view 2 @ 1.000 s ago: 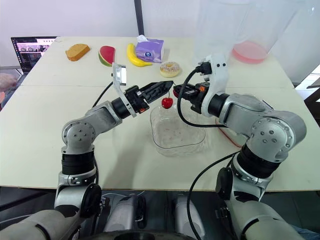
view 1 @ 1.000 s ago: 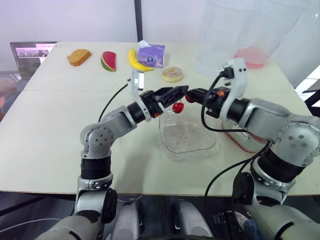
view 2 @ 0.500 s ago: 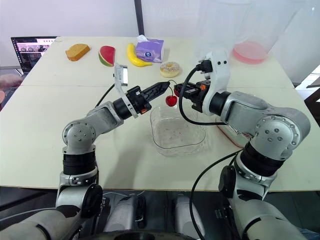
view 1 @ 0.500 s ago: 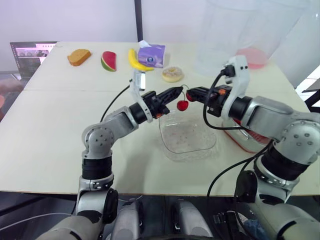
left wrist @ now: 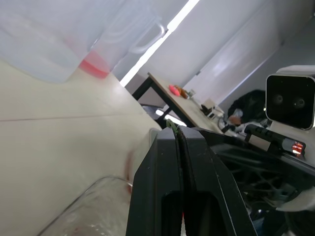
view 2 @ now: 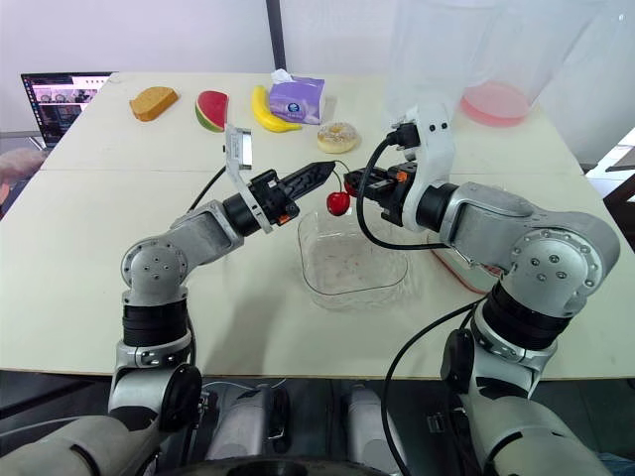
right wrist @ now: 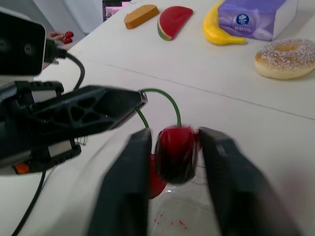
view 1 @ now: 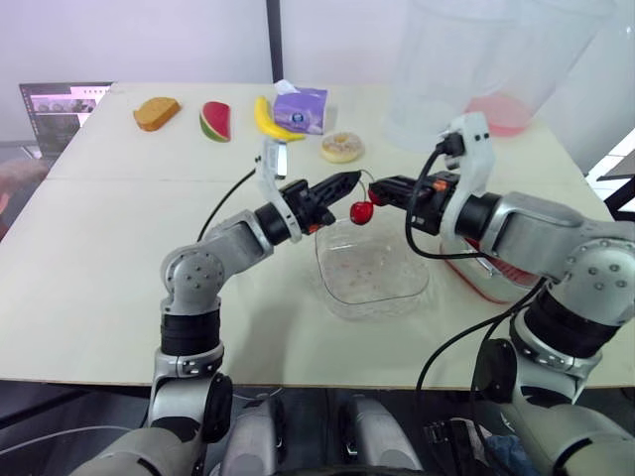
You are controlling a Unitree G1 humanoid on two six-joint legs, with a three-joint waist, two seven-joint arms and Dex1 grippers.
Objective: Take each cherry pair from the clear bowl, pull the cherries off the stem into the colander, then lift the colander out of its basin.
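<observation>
The cherry pair point(view 2: 338, 202) hangs above the clear bowl point(view 1: 397, 297). Its green stem point(right wrist: 167, 98) arches sideways from the left gripper's point(view 2: 333, 167) clenched tips to the upper cherry point(right wrist: 176, 153), which is clamped in the right gripper point(right wrist: 172, 142). The lower cherry point(view 1: 360, 211) dangles just beneath. Both forearms reach inward, tips nearly meeting.

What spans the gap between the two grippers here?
The cherry pair: in the right wrist view its green stem arches from the left gripper to a cherry clamped in the right gripper; the other cherry hangs beside it.
</observation>
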